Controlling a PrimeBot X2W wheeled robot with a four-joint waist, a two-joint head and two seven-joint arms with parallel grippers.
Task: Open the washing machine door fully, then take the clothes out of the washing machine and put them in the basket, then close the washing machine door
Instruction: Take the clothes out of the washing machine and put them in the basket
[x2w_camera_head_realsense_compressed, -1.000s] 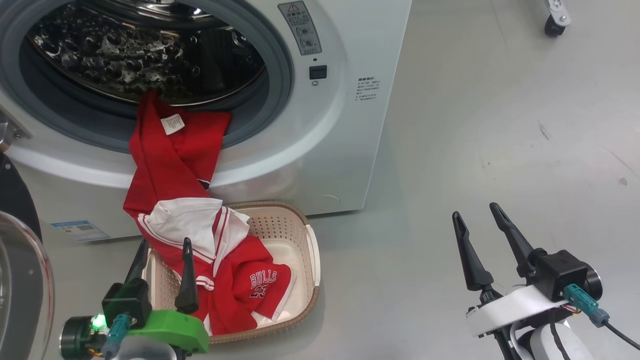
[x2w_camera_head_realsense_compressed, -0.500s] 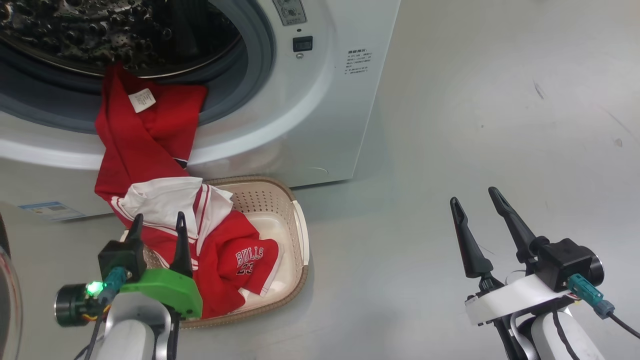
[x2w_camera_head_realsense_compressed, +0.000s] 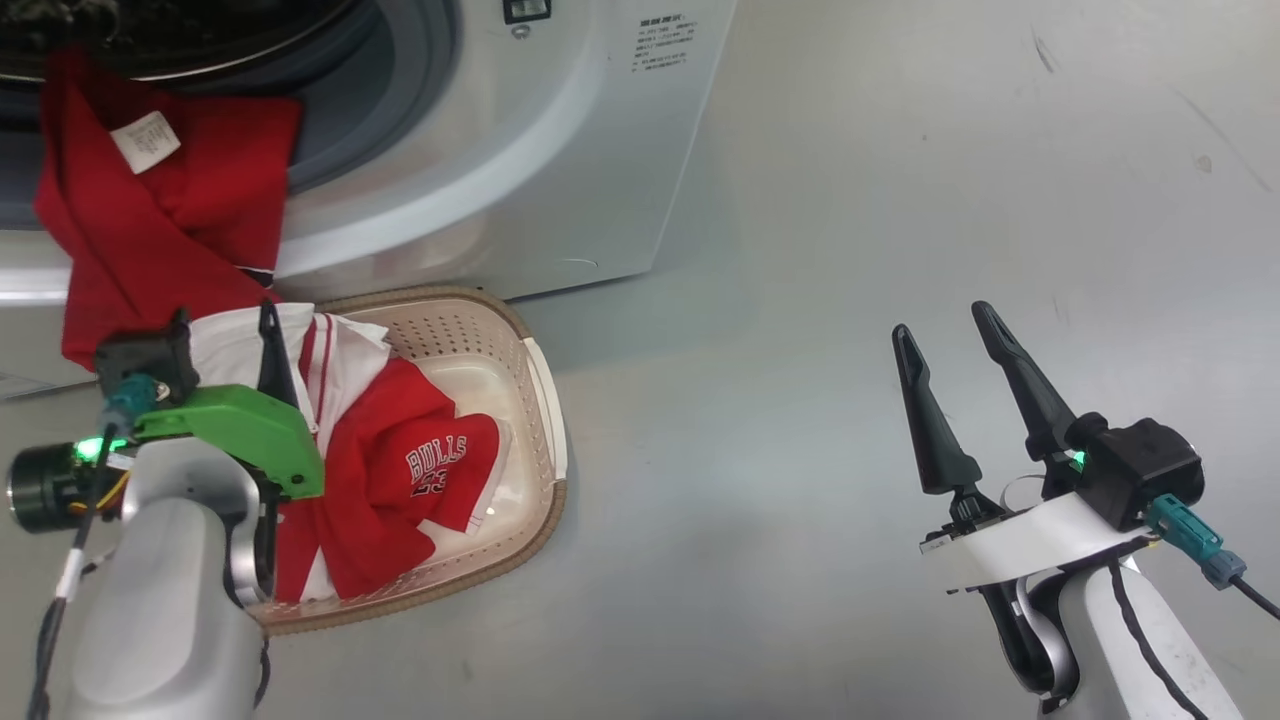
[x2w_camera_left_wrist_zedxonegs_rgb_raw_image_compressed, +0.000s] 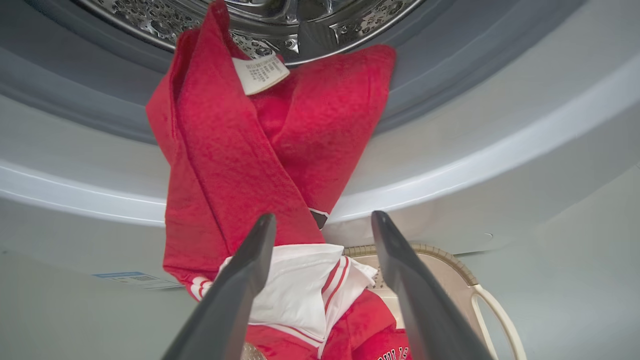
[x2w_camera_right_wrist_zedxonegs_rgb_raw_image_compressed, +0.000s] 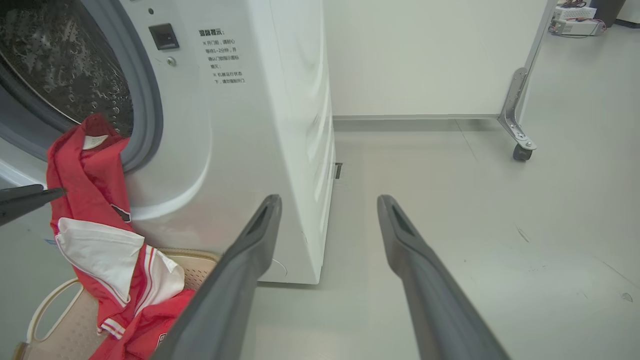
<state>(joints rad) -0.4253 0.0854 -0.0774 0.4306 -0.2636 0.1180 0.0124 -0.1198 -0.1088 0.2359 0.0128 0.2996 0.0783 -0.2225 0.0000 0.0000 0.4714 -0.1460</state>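
Starting nearest the robot, the left gripper (x2w_camera_head_realsense_compressed: 225, 322) is seen with its two dark fingers spread and nothing held between them. It is placed at the left end of the basket (x2w_camera_head_realsense_compressed: 523, 335), close to the white fabric heaped there; whether the cloth is touched cannot be told. The right gripper (x2w_camera_head_realsense_compressed: 940, 322) is likewise held wide apart and empty, well off to the right above the bare grey floor (x2w_camera_head_realsense_compressed: 800, 250). The basket is set on the floor just before the washing machine (x2w_camera_head_realsense_compressed: 560, 150). The clothes (x2w_camera_head_realsense_compressed: 400, 470) are partly piled in the basket, while one red garment, marked by a white tag (x2w_camera_head_realsense_compressed: 145, 142), is draped from the drum (x2w_camera_left_wrist_zedxonegs_rgb_raw_image_compressed: 300, 20) over the grey seal (x2w_camera_left_wrist_zedxonegs_rgb_raw_image_compressed: 450, 65) and down into the basket. Farther off, a pale wall (x2w_camera_right_wrist_zedxonegs_rgb_raw_image_compressed: 425, 55) and a caster (x2w_camera_right_wrist_zedxonegs_rgb_raw_image_compressed: 520, 152) are shown.
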